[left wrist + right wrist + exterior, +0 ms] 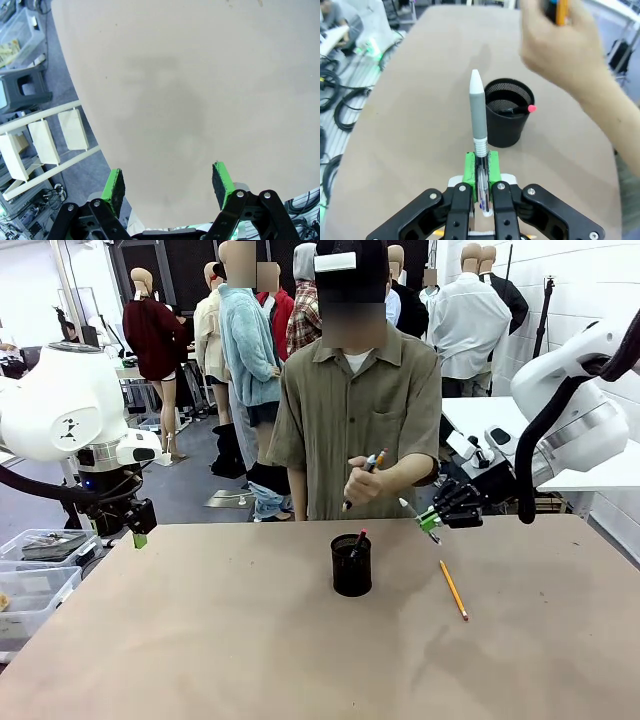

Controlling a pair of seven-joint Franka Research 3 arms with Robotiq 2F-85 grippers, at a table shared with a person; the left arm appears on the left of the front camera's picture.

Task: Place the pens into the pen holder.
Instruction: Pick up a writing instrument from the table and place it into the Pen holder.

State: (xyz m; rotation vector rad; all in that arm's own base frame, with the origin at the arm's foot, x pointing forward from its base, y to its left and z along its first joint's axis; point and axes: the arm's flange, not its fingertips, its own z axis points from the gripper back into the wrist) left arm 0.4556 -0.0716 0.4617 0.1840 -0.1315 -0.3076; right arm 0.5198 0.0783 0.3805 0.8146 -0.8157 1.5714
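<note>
Pen holder point(351, 565) stands upright in the middle of the worktop point(200, 640), and one dark pen point(357, 543) leans inside it, red end poking over the rim. Your right end effector point(431, 522) is clamped tight on the silvery-grey pen point(478, 112). From the wrist you see it gripped around its middle, pale tip pointing out past the green pads, up in the air to the right of the holder and clear of its rim. The orange pencil point(453, 589) lies flat on the worktop to the right of the holder, well apart from it, with nothing touching it. On the far side of the holder the person's hand point(362, 483) is raised above it, gripping another pen point(372, 464) with an orange top end, tilted, lower tip aimed down. Your left end effector point(167, 182) sits far to the left of the holder, by the worktop's edge, fingers point(116, 186) spread apart with nothing between them, bare worktop beneath
</note>
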